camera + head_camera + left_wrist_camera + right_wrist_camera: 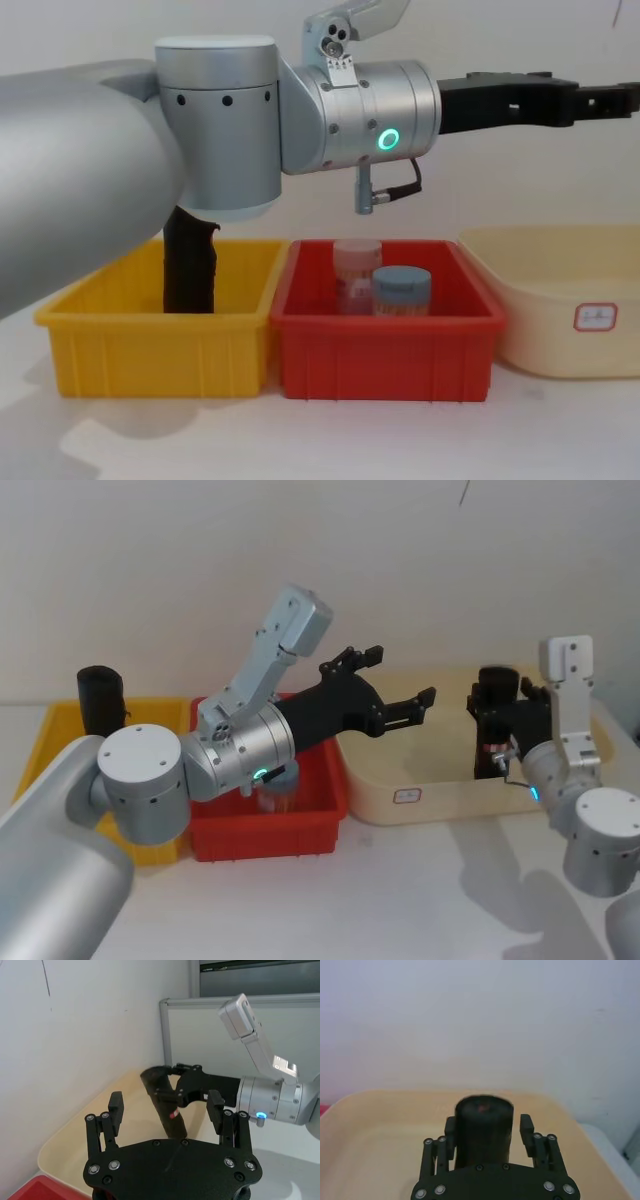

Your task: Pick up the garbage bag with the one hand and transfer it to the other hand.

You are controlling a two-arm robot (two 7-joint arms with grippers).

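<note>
White wall behind, pale counter (400, 900) below. Garbage bag (496, 680) upright in cream tub (440, 805), middle between right claw's open fingers, ends bare, presumably for a second grip. Left claw (400, 677) spread wide, aimed at it, not touching.

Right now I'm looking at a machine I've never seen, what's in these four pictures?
This is a robot with two silver arms, each ending in a black two-finger gripper. One picture looks down from its head, one across from its chest, one from each wrist. On the table stand a yellow bin with a wrinkled black roll, a red bin with two jars, and a cream tub. The right gripper, on the blue-lit arm, is open around the garbage bag, a black roll in the tub. The left gripper, green-lit, hangs open and empty nearby.
</note>
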